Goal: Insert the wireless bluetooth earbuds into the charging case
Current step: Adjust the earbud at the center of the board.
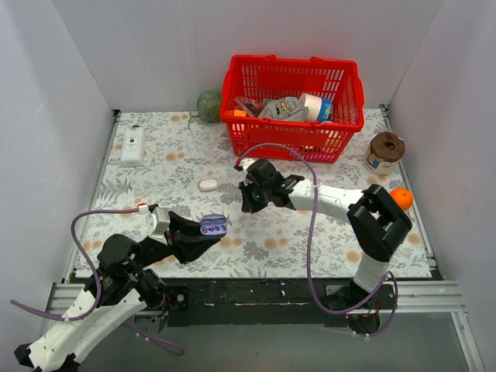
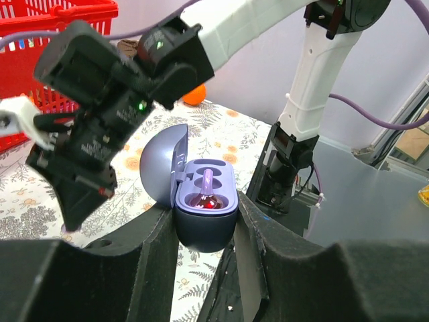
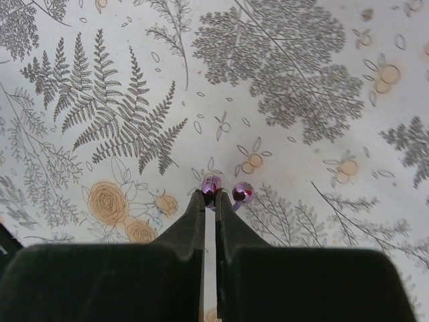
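Note:
My left gripper is shut on the lavender charging case and holds it above the table near the front. In the left wrist view the case sits between the fingers with its lid open to the left. One socket shows a glossy purple inside with a red glint. My right gripper points down at the tablecloth just right of the case. In the right wrist view it is shut, with one purplish earbud on the cloth just past its fingertips. The second earbud sits in the case.
A white oval pebble lies behind the grippers. A red basket of items stands at the back. A green ball, a white device, a brown-topped jar and an orange ball are around the edges.

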You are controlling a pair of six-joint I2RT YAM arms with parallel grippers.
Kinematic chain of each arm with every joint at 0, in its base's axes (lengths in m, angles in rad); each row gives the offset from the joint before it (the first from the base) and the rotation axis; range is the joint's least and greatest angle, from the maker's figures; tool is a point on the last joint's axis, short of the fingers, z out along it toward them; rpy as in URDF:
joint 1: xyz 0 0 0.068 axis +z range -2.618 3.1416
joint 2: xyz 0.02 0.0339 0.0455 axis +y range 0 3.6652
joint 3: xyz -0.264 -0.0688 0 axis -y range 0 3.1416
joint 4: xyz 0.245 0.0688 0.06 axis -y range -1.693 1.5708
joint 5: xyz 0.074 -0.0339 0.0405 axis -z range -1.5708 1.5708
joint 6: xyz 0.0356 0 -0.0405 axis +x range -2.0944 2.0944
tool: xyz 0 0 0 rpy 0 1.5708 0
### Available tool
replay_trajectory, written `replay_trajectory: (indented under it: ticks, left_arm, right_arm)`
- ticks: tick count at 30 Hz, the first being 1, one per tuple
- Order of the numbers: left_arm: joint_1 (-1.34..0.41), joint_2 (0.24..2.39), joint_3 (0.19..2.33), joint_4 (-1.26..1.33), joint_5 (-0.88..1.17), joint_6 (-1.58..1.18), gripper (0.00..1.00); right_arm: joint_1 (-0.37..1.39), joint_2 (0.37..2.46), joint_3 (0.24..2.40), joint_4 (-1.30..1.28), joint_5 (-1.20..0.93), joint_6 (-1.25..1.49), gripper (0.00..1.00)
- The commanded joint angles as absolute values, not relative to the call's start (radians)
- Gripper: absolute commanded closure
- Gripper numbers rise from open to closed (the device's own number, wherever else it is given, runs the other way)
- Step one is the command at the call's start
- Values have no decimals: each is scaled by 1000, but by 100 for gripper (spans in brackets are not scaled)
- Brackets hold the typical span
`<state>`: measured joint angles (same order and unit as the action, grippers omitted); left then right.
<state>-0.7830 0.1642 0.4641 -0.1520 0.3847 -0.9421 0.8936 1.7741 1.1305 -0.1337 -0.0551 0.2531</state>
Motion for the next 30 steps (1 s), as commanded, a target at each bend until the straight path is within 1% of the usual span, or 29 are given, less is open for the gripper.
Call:
replay_trajectory:
  ticks: [1,3,8,11,16,18,27,30]
  left_arm:
    - [-785,160,460,-158,380,-933,100]
    - [-785,160,459,-160,380,-928,100]
    - [-785,175,448,-135,388,-927,100]
    - [-785,190,437,-111,399,-931,100]
    - [-785,199,426,-86,403,-943,100]
    - [-787,199,425,-83,402,-943,100]
    - [-787,199,411,-66,408,-962,100]
    - [-785,195,403,-61,410,-965,100]
  right_arm:
    - [810,1697,1161,-309,-190,336,99]
    - [792,1687,1172,-404,-215,313,99]
    - [753,1684,1174,-521,-213,261,99]
    - [724,1709,1132,-516,-238,285,99]
    - [699,1697,1072,-416,-238,376,99]
    - [699,1704,1083,-397,-235,390,99]
    - [698,1789,1149,-460,-250,339,99]
    - [695,1809,1163,-475,-250,322,85]
